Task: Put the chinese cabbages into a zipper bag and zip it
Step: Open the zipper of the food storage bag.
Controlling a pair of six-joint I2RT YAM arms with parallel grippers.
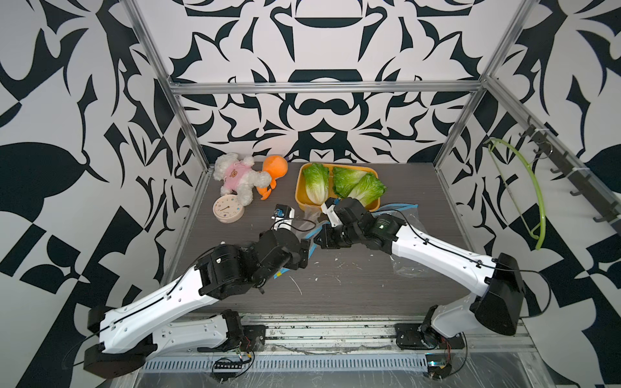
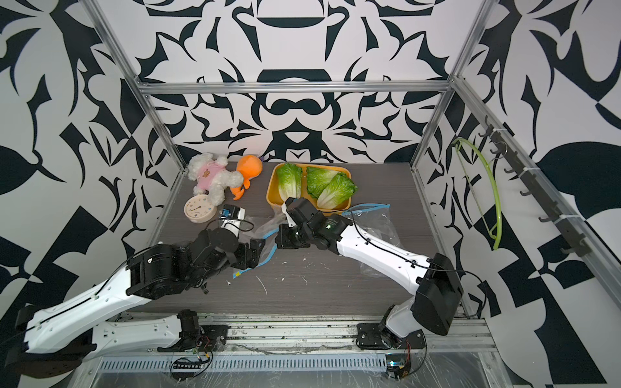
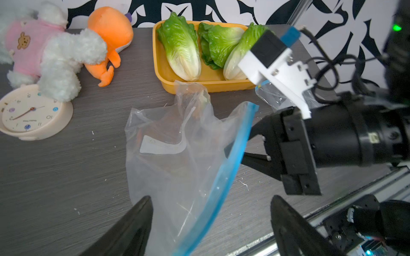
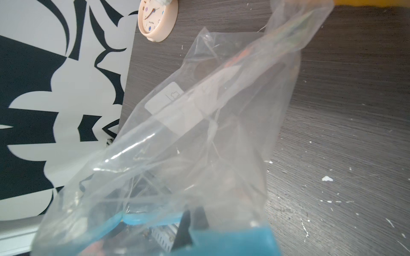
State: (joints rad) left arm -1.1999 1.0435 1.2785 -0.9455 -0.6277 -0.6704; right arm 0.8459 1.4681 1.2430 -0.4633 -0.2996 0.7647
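Three chinese cabbages lie in a yellow tray (image 1: 298, 198) at the back of the table: one (image 1: 316, 183) on the left, two (image 1: 346, 178) (image 1: 369, 189) overlapping on the right. They also show in the left wrist view (image 3: 182, 48). A clear zipper bag (image 3: 168, 155) with a blue zip strip (image 3: 235, 159) is raised in front of the tray. My right gripper (image 3: 233, 150) is shut on the bag's blue rim, its fingers seen through the plastic (image 4: 193, 217). My left gripper (image 3: 211, 199) is open, its fingers standing either side of the zip strip without touching it.
A white plush dog (image 1: 238, 178), an orange plush toy (image 1: 274, 168) and a cream clock (image 1: 226, 209) sit at the back left. More clear plastic with a blue strip (image 1: 400, 206) lies under the right arm. White crumbs dot the dark table (image 1: 336, 289).
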